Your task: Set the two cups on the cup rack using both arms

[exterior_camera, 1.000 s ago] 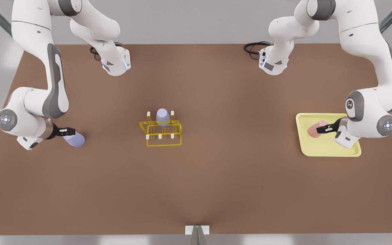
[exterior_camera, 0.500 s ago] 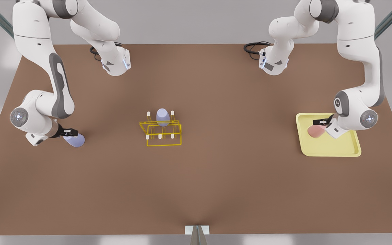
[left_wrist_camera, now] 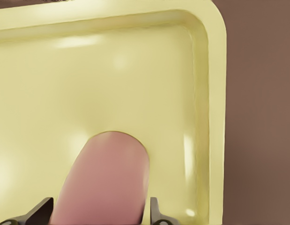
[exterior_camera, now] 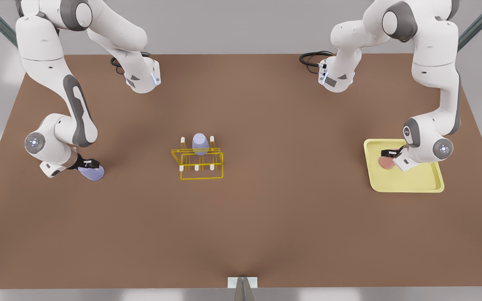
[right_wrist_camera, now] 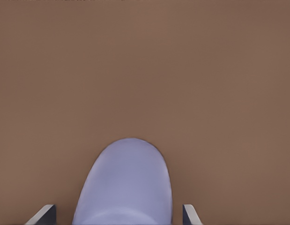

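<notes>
Where the cup rack [exterior_camera: 201, 165] stood: at the centre of the front view, on the brown tabletop [exterior_camera: 266, 217], with one racked lavender cup [exterior_camera: 200, 144] already sitting upturned on a back peg. The front pegs were bare.

Loose lavender cup [exterior_camera: 92, 172]: it lay on its side on the tabletop at the front view's left, well apart from the rack.

Right end effector [exterior_camera: 88, 164]: it was low over that cup, the arm folded down so the fingers could come in along the cup's length. In the right wrist view the cup [right_wrist_camera: 126, 185] sat between the fingertips [right_wrist_camera: 44, 214] with bare tabletop showing on both sides. It was spread wide and gripped nothing.

Salmon cup [exterior_camera: 386, 163]: it also lay on its side, inside the pale yellow tray [exterior_camera: 408, 184] at the front view's right, near the tray's left rim.

Left end effector [exterior_camera: 391, 154]: it was reaching down into the tray. In the left wrist view its fingertips [left_wrist_camera: 41, 212] stood narrower apart and sat flush against both flanks of the cup [left_wrist_camera: 105, 183], so it appeared clamped on the salmon cup.

Reading of the moment: both arms were at the pickup stage, and neither loose cup was near the rack. The low, side-on approach probably suited tumblers lying flat, letting each be gripped across its body.
</notes>
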Tool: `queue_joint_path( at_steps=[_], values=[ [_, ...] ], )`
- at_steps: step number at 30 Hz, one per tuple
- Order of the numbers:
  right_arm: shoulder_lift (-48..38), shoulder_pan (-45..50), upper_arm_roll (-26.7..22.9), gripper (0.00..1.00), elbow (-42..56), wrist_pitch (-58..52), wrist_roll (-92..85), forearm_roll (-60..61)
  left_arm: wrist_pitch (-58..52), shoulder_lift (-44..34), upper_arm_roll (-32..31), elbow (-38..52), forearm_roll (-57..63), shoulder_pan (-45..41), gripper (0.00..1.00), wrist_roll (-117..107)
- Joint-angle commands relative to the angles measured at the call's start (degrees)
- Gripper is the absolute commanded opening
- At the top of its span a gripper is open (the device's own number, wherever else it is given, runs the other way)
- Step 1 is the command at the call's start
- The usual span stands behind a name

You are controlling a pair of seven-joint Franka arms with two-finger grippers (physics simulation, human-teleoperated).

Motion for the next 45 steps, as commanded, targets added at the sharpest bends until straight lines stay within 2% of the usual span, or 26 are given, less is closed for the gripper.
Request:
queue_joint_path(
  at_steps=[1,9,23,24,27,34,38,41,43,45],
  values=[
    [0.86,0.06,0.12,1.0,0.03,2.85,-2.03,0.03,2.47,0.09,0.01,0.02,-0.01,0.02,0.96,5.72],
    [2.18,-0.11,0.03,1.0,0.12,3.29,-2.82,0.11,-0.96,-1.23,-0.08,0.55,-2.73,-0.33,0.92,5.63],
    [3.05,-0.55,0.12,1.0,0.03,3.38,-3.96,0.11,0.18,0.35,-0.08,1.25,-2.64,-0.68,0.86,5.72],
    [3.05,-0.55,0.12,0.98,0.03,3.38,-3.96,0.11,0.18,0.7,-0.08,1.42,-2.64,-0.68,0.86,5.72],
    [3.05,-0.55,0.12,0.83,0.12,3.38,-3.96,0.02,0.18,0.79,-0.08,1.51,-2.64,-0.77,0.86,5.72],
    [2.97,-0.55,0.21,0.83,0.65,3.2,-4.75,0.11,-1.22,0.52,-0.08,1.95,-2.73,-0.68,0.83,4.58],
    [2.35,-0.47,1.35,0.83,1.0,2.41,-4.66,1.25,-7.98,-0.53,-0.08,4.94,-2.64,-0.77,0.83,2.82],
    [1.3,-0.03,2.76,0.84,4.95,-7.16,-4.75,5.03,-14.67,-0.53,-0.26,9.51,-2.73,-1.73,0.83,-1.49],
    [-0.28,-0.03,5.22,0.84,6.01,-9.1,-4.66,5.56,-19.33,0.08,-0.7,13.99,-2.82,-2.09,0.83,-3.6],
    [-1.16,0.06,7.59,0.84,9.7,-15.07,-4.66,6.88,-24.07,0.79,-3.33,19.09,-3.52,-2.09,0.83,-8.52]
  ],
)
